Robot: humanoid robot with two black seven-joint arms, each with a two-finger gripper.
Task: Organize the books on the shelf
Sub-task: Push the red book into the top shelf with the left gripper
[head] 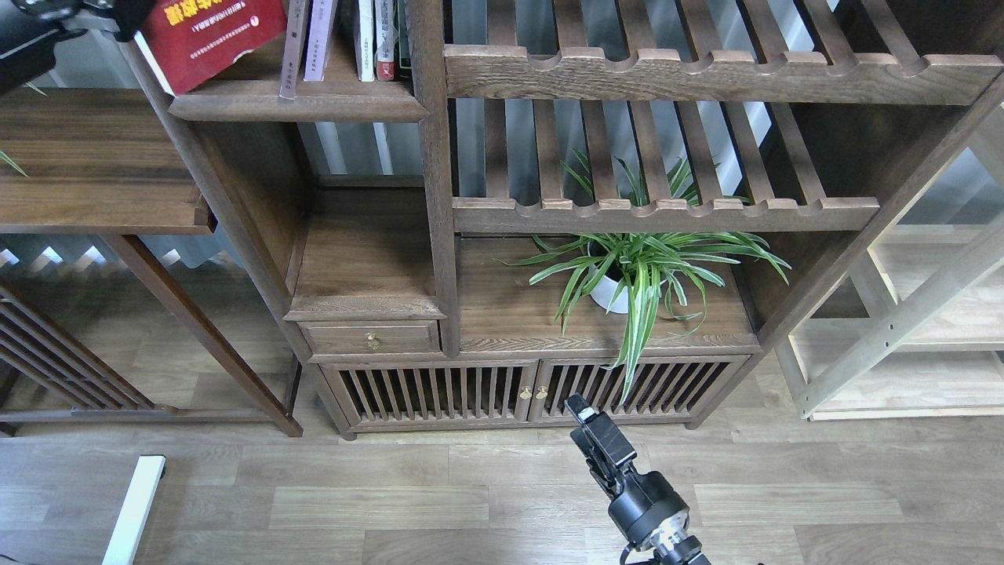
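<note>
My left arm comes in at the top left, and its gripper (118, 17) grips the left edge of the large maroon book (208, 39) with white Chinese characters. The book is tilted, and its lower corner hangs over the left end of the dark-brown shelf (298, 102). A pale white-lavender paperback (320, 39) stands upright on that shelf to the book's right. The red book with photos is out of view. My right gripper (581, 410) is low over the floor in front of the cabinet, empty, with its fingers too dark to tell apart.
Thin white, red and dark-spined books (382, 39) stand at the shelf's right end against a post. Slatted racks (667, 74) fill the right side. A potted spider plant (635, 275) sits on the lower cabinet. A side table (94, 165) stands at the left.
</note>
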